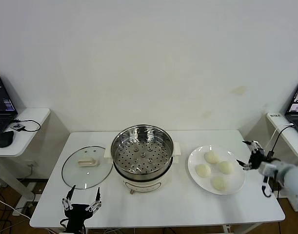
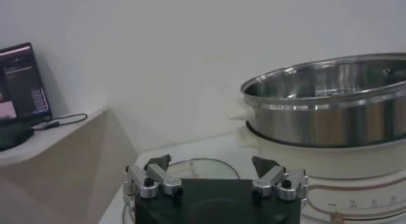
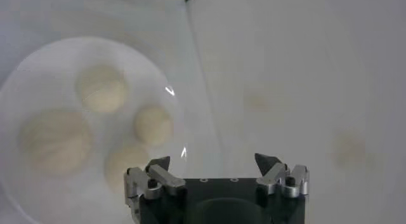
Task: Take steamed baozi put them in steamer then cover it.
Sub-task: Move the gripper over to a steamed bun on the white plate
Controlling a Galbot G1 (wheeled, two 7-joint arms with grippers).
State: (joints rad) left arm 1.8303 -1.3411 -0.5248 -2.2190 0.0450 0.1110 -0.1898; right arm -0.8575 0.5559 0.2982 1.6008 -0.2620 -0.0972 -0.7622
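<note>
Right gripper (image 1: 249, 155) spread wide and empty at right edge of head view, just beside plate (image 1: 193, 165) of four steamed baozi (image 1: 212, 157); should straddle the nearest bun, squeeze gently, carry to steamer (image 1: 142, 151) at centre; left gripper (image 1: 81, 202) spread, parked lower left below cover (image 1: 87, 166).

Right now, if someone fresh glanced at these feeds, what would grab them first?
The shiny steamer at the table's centre, open and empty. Right of it, four buns sit on a white plate, with the open right gripper at the plate's far edge. The glass lid lies flat on the left.
</note>
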